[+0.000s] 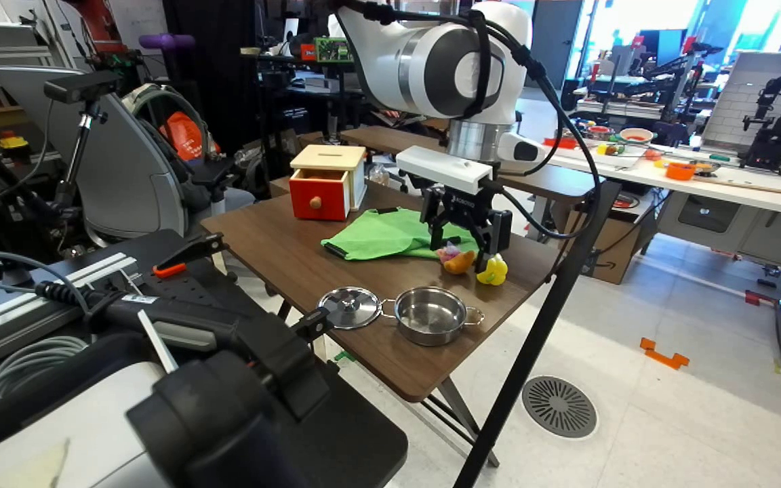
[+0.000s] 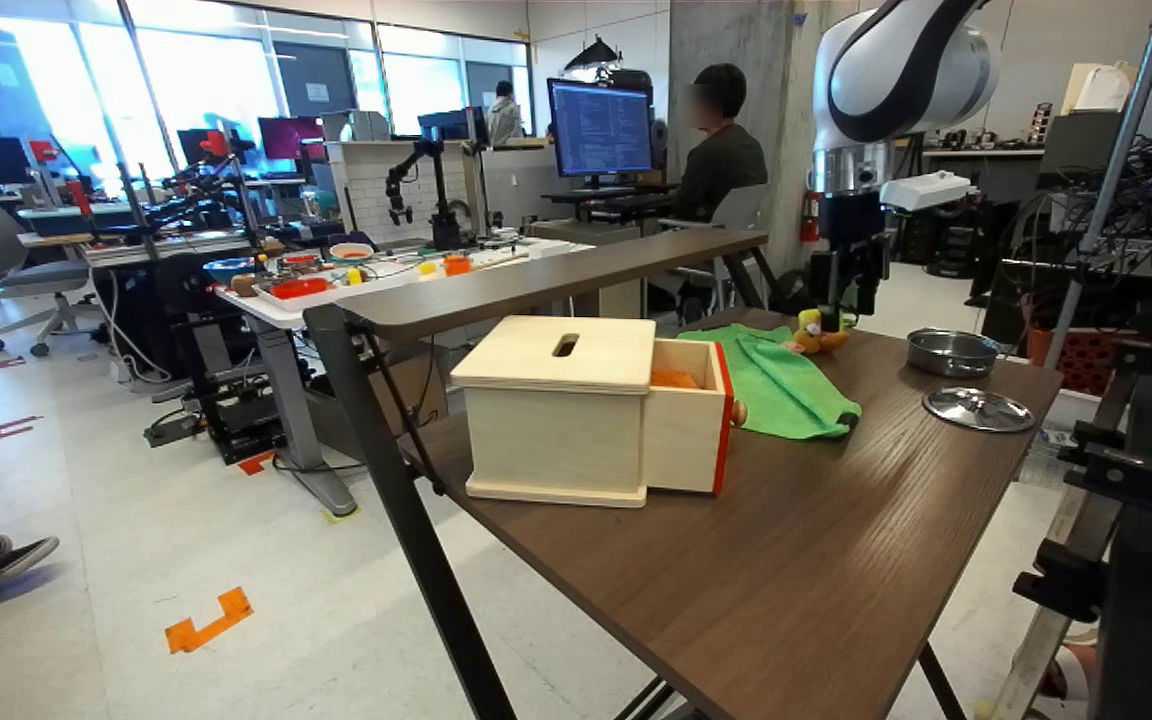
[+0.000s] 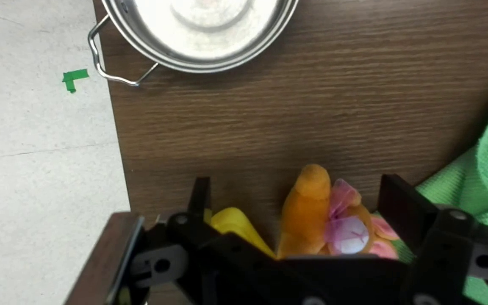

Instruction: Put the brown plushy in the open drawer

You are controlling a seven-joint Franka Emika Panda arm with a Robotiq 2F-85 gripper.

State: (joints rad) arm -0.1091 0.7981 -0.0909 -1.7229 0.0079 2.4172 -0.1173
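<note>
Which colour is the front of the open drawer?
Red; the open drawer shows its front best in an exterior view.

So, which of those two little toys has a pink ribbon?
The brown plushy, the one nearer the green cloth: a sheer pink ribbon shows on it in the wrist view. The yellow toy beside it shows no pink.

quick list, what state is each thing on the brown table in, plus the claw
Claw: open, not clamped on anything
Brown plushy: lying between the claw's two sides, ungripped
Yellow toy: ungripped, partly hidden by the claw in the wrist view
Drawer: pulled open
Green cloth: spread out, creased
Pot: upright, uncovered
Pot lid: off, lying right side up
</note>
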